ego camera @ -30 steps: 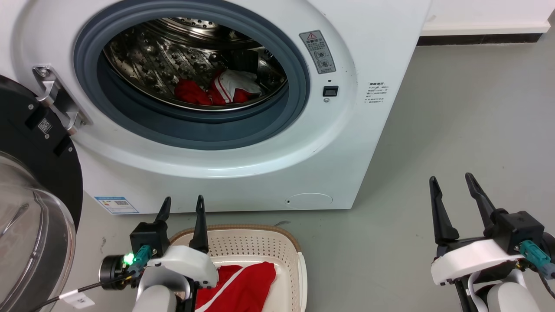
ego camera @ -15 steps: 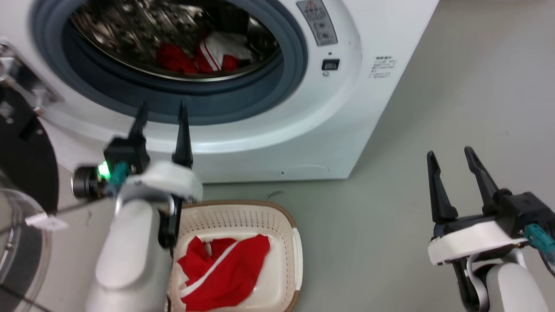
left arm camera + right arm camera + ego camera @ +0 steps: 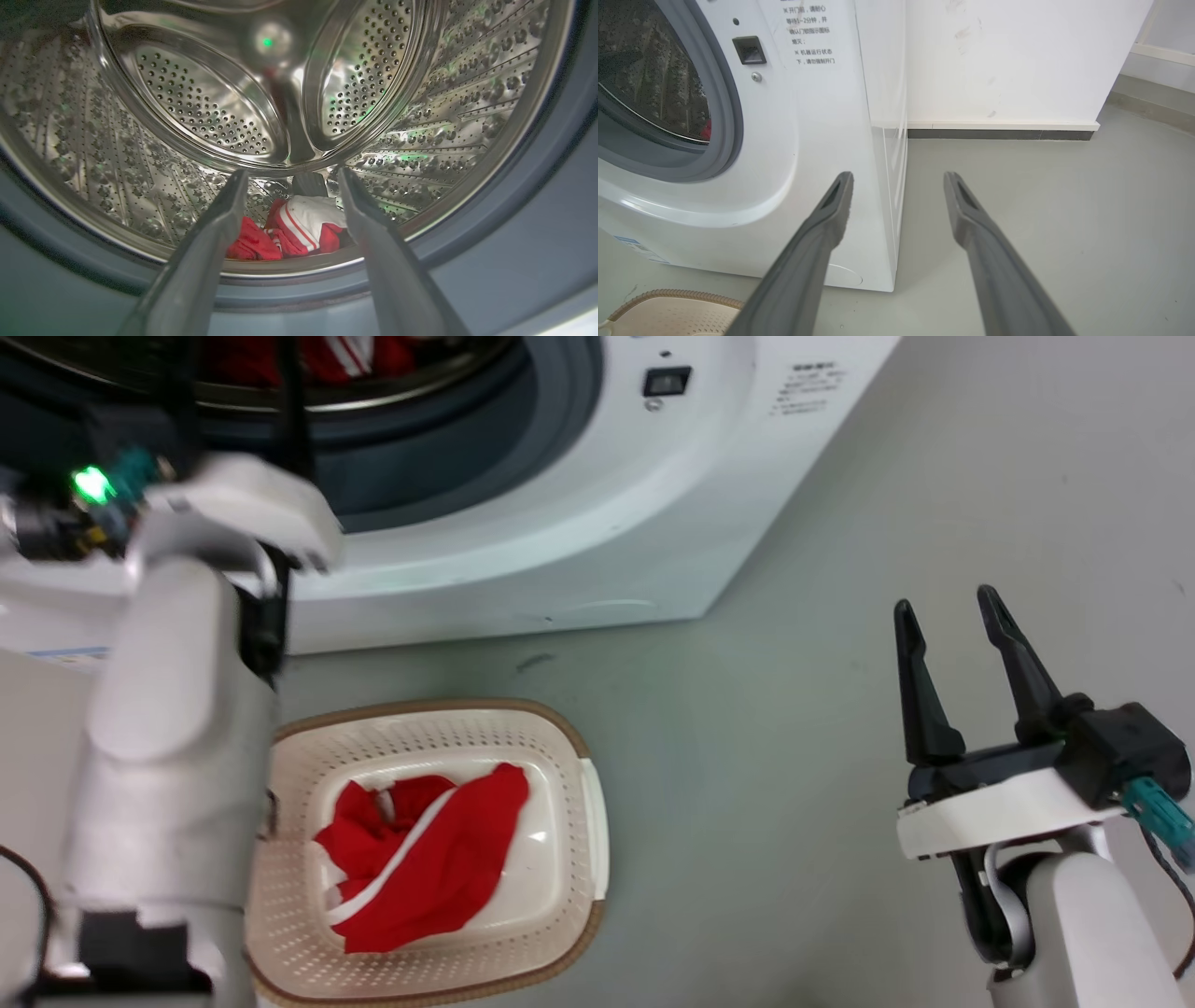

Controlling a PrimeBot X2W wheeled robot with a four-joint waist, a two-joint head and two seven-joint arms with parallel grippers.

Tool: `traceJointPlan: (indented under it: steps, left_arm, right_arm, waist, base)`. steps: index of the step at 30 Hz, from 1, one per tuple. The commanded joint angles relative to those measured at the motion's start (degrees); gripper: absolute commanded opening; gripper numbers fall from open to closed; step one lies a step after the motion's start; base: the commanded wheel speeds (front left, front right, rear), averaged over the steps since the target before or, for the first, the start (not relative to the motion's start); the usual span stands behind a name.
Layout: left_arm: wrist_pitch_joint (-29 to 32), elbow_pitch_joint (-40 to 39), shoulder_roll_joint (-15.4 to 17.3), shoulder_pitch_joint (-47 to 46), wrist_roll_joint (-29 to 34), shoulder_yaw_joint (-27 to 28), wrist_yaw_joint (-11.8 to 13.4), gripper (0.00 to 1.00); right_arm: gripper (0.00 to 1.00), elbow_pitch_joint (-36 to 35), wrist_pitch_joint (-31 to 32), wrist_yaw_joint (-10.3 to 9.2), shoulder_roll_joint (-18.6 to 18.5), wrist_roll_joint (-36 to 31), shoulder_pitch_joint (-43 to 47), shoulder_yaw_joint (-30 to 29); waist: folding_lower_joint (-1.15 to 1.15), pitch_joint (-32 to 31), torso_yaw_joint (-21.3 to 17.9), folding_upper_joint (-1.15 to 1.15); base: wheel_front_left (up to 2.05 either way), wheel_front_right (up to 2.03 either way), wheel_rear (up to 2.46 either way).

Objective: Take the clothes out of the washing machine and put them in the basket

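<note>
Left gripper (image 3: 292, 173): jaws open, empty, aimed into the mouth of the washing machine (image 3: 560, 523). The tips seem to be about level with the grey seal (image 3: 537, 233), but I cannot judge depth well through this wide lens.

Clothes (image 3: 299, 226): a red-and-white bundle at the bottom front of the steel drum (image 3: 210, 107), just behind its lip, framed between the two fingers. One red garment (image 3: 429, 859) already lies in the basket (image 3: 420, 707), on the floor (image 3: 794, 709) before the machine's lower front edge.

Handling, my estimate: light, limp cloth, possibly damp and clinging; it should drape and drag over the lip. I would pinch the raised white-striped fold on top of the bundle, and pinch deep.

Right gripper (image 3: 946, 600): jaws apart, holding nothing, over bare floor off the machine's right corner.

Room: smooth grey floor, white wall (image 3: 1017, 60), dark baseboard (image 3: 999, 134).
</note>
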Motion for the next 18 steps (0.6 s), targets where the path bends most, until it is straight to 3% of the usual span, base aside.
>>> traceJointPlan:
  steps: [1,10,18]
  left_arm:
    - [0.62,1.43,0.94,-2.59,0.36,0.01,-0.29,1.00]
    - [4.34,11.14,5.95,-13.92,0.99,0.09,-0.45,1.00]
    - [13.30,18.15,10.44,-24.33,3.13,-2.21,-1.44,1.00]
  right_arm:
    - [1.00,0.20,-0.46,-0.04,0.02,0.45,-1.16,0.43]
    - [1.00,2.65,-1.96,-0.04,0.04,3.28,-4.13,5.65]
    - [1.00,4.19,-2.82,-0.04,0.05,6.13,-6.54,8.91]
  waist:
    - [-0.01,2.56,-2.18,0.00]
    - [-0.01,7.53,-7.03,0.00]
    - [-0.01,12.59,-10.43,0.00]
  base:
    - [0.00,0.00,0.00]
    - [0.00,0.00,0.00]
    - [0.00,0.00,0.00]
